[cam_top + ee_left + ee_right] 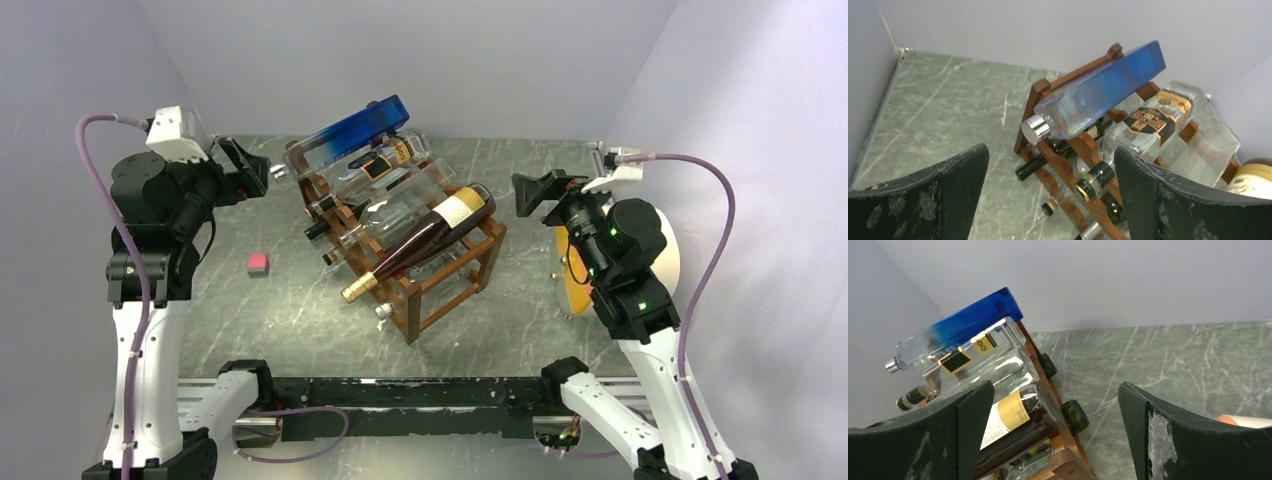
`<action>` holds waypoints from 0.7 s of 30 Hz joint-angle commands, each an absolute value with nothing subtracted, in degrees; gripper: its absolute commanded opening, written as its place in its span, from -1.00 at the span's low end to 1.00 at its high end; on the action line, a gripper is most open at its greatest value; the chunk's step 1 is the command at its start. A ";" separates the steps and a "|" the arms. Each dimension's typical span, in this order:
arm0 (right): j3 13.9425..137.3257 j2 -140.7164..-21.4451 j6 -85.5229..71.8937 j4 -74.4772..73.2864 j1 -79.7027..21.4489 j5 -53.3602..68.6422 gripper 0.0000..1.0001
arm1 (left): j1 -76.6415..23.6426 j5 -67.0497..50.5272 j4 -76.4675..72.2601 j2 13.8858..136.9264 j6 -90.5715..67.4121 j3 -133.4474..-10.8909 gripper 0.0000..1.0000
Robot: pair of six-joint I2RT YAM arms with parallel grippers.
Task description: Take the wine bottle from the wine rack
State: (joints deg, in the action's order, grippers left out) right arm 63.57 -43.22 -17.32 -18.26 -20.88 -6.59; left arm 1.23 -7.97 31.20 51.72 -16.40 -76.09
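Observation:
The reddish-brown wine rack [442, 292] stands mid-table, loaded with several bottles. On its top tier, at the near right, the dark wine bottle [430, 238] lies with its cream label up and its gold-foil neck pointing down toward the front left. My left gripper [250, 170] hovers open to the left of the rack, facing the bottle necks [1050, 150]. My right gripper [530, 195] hovers open just right of the rack, and the wine bottle's base [1013, 415] shows low between its fingers [1055, 387]. Neither gripper touches anything.
A flat blue-and-clear bottle [360, 130] lies across the rack's back top, with clear labelled bottles [400, 200] below it. A small pink cube [258, 263] sits on the table to the left. An orange and white round object [572, 285] stands at the right, behind my right arm. Walls close in on three sides.

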 commanded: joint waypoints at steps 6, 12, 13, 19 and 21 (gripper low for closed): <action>66.05 -46.34 -11.67 -19.11 -21.63 4.67 0.99 | 2.68 -20.17 40.32 51.26 -18.36 -72.67 0.96; 65.84 -48.40 -11.09 -18.17 -21.70 9.77 1.00 | 2.85 -33.94 39.95 48.00 -19.49 -67.86 0.96; 65.90 -48.79 -11.06 -18.21 -21.74 10.22 1.00 | 2.87 -35.99 39.85 47.66 -19.54 -67.31 0.96; 66.25 -50.40 -10.19 -18.67 -21.78 12.57 0.99 | 2.64 -41.13 40.36 45.71 -16.84 -65.92 0.96; 66.26 -50.89 -10.12 -18.72 -21.79 12.54 1.00 | 2.07 -41.25 41.12 45.15 -13.59 -66.43 0.96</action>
